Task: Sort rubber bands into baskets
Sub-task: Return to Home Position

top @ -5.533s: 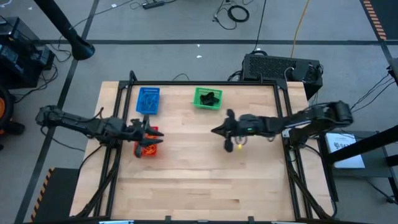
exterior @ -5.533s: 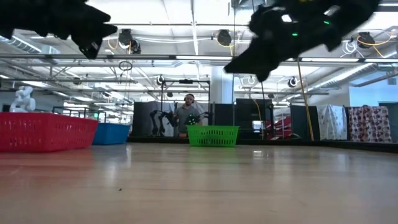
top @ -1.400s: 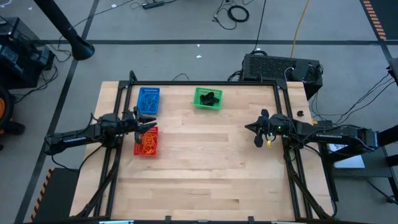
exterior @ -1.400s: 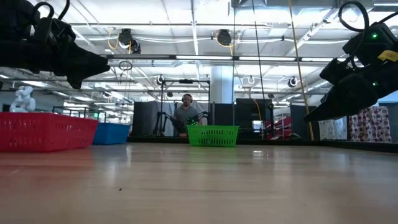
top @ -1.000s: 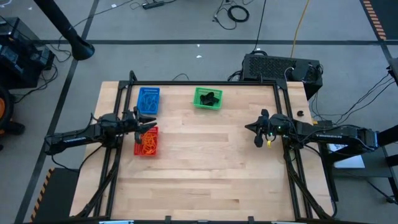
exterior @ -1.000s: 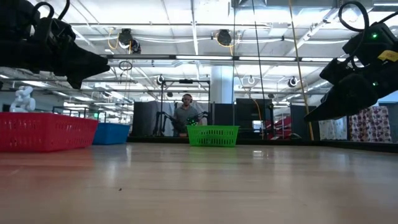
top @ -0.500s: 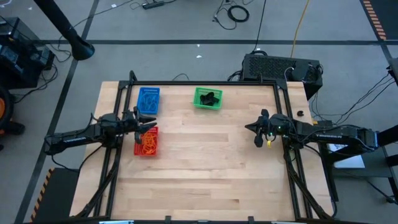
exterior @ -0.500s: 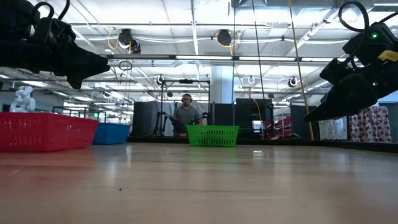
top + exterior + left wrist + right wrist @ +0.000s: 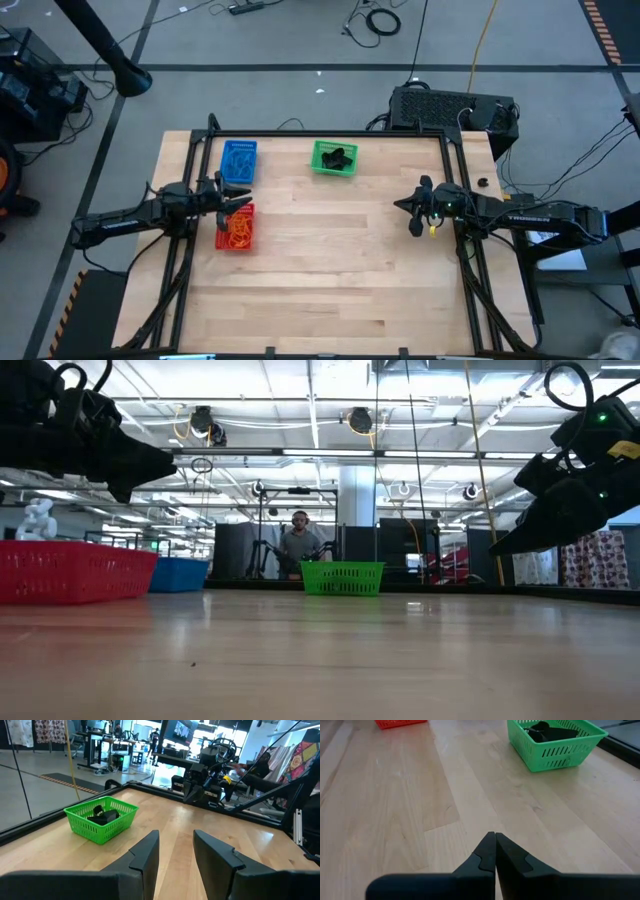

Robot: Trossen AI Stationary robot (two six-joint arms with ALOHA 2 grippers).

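Three baskets stand on the wooden table. The blue basket (image 9: pixel 238 161) holds blue rubber bands, the green basket (image 9: pixel 334 158) holds black rubber bands (image 9: pixel 102 813), and the red basket (image 9: pixel 236 229) holds orange rubber bands (image 9: pixel 237 232). My left gripper (image 9: pixel 244 200) hovers level just above the red basket's far end, open, with nothing between its fingers (image 9: pixel 147 852). My right gripper (image 9: pixel 399 207) hangs above the table's right part, tipped slightly down, shut and holding nothing (image 9: pixel 495 845). In the low view both grippers stay well above the tabletop.
A black metal frame (image 9: pixel 455 170) runs along the table's edges. A black box (image 9: pixel 452 108) sits behind the far right corner. A person (image 9: pixel 300 543) sits in the room beyond the green basket (image 9: pixel 343 577). Bare wood (image 9: pixel 330 260) spans the table's middle and near half.
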